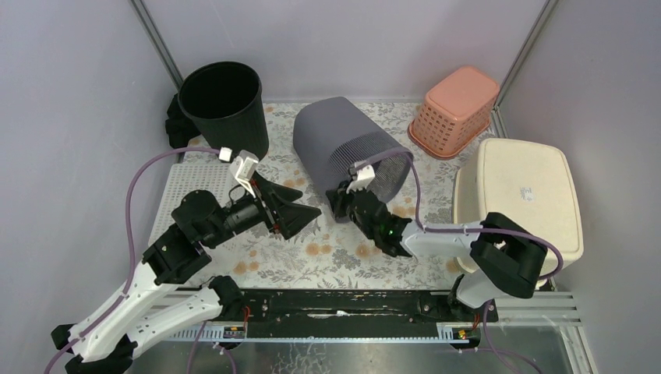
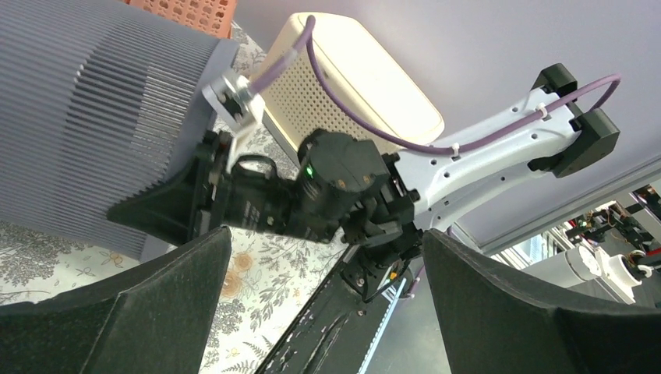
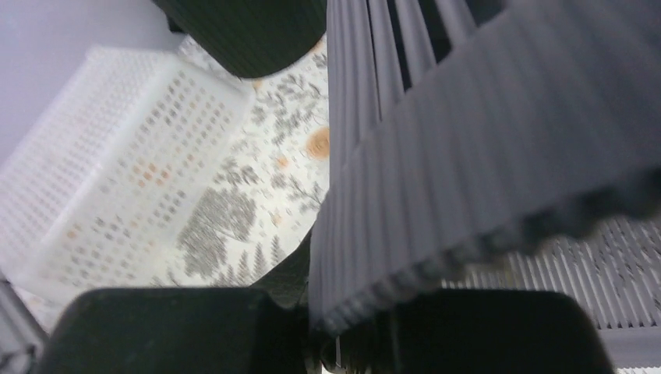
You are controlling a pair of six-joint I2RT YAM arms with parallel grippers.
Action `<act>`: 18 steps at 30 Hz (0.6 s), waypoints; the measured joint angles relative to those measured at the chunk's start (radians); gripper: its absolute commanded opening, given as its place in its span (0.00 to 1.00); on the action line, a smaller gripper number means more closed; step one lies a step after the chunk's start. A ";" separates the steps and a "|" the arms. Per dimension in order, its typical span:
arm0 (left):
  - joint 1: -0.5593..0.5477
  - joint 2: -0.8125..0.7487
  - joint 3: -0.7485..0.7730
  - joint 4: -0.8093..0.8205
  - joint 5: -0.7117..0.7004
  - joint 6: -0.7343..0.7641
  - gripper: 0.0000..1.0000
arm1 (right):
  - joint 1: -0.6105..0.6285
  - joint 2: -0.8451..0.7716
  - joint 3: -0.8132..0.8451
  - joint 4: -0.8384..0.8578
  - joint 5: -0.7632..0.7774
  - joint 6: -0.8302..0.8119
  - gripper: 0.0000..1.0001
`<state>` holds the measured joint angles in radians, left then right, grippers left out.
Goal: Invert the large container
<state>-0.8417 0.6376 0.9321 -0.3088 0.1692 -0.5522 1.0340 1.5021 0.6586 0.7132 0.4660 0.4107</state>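
The large container (image 1: 343, 140) is a grey ribbed bin lying tilted on its side on the floral mat, with its open mouth facing the front right. My right gripper (image 1: 345, 201) is shut on the side of its rim. In the right wrist view the ribbed wall (image 3: 483, 140) fills the right half of the frame and runs down between the gripper's (image 3: 335, 312) two dark fingers. My left gripper (image 1: 308, 206) stands open just left of the right one, pointing at it, holding nothing. In the left wrist view the container (image 2: 78, 101) is at the upper left, beyond the wide-open left gripper (image 2: 327, 304).
A black bin (image 1: 224, 101) stands upright at the back left. An orange basket (image 1: 454, 109) lies upside down at the back right. A cream tub (image 1: 522, 195) sits upside down on the right. A white perforated tray (image 1: 187, 183) lies flat on the left. Purple walls close in on three sides.
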 measured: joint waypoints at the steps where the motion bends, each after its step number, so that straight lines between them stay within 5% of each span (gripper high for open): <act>1: 0.000 0.003 0.012 -0.011 -0.005 0.002 1.00 | -0.024 0.006 0.023 -0.005 -0.034 0.024 0.00; 4: 0.000 0.026 0.099 -0.052 -0.031 0.007 1.00 | -0.151 0.068 0.161 -0.019 -0.179 0.147 0.00; 12: 0.000 0.077 0.276 -0.135 -0.047 0.012 1.00 | -0.261 0.297 0.516 -0.032 -0.287 0.287 0.00; 18: 0.000 0.076 0.341 -0.195 -0.053 0.014 1.00 | -0.369 0.476 0.649 0.223 -0.361 0.459 0.00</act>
<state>-0.8417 0.7139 1.2732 -0.5034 0.1158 -0.5385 0.6651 1.9778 1.3071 0.9360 0.1051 0.8696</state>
